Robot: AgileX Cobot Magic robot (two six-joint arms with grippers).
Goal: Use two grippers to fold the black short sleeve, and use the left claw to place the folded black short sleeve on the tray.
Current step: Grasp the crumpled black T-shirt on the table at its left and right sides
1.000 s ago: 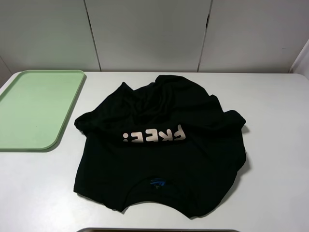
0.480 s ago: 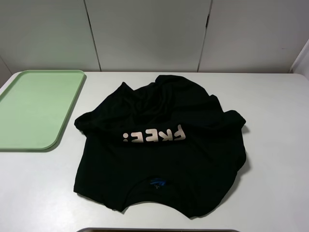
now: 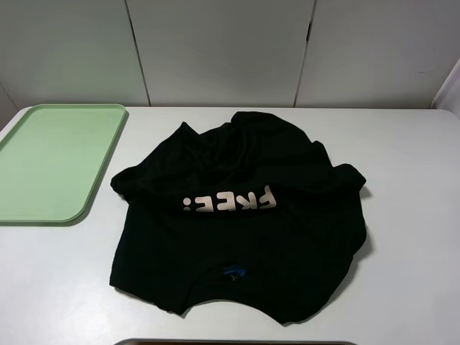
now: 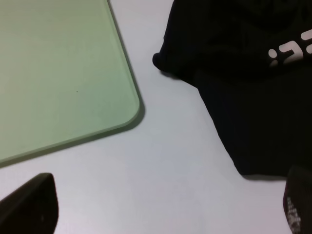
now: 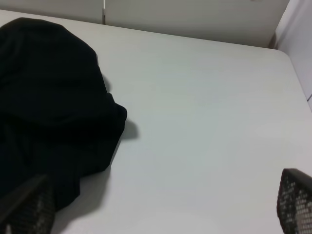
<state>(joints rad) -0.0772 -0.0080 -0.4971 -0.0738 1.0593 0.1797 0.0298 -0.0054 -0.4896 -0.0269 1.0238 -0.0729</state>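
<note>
Lying rumpled across the middle of the white table, the black short sleeve is showing its pale lettering and its blue neck label toward the near edge. Its far part is bunching up in loose folds. The green tray is sitting at the far left with nothing in it, near the shirt's left sleeve but not touching it.

That bunching is what is worrying me. With the cloth already doubling over itself, a pinch could be catching two layers, or only the top one, and the fold would be coming out crooked. If the two sides are not lifting together, the shirt could be twisting or dragging across the table. The spread shirt is also looking bigger than the tray, so a sloppy fold would be spilling over the rim. A sleeve swinging toward the tray could be nudging it.

Neither arm is showing in the high view, so both are sitting back from the work. In its wrist view the left gripper is hanging over bare table between the tray's rounded corner and the shirt's left edge. Its fingers are spreading wide and gripping nothing. The right gripper is hovering over the table by the shirt's right side, likewise gaping wide and empty, with the cloth just reaching under one finger.
</note>
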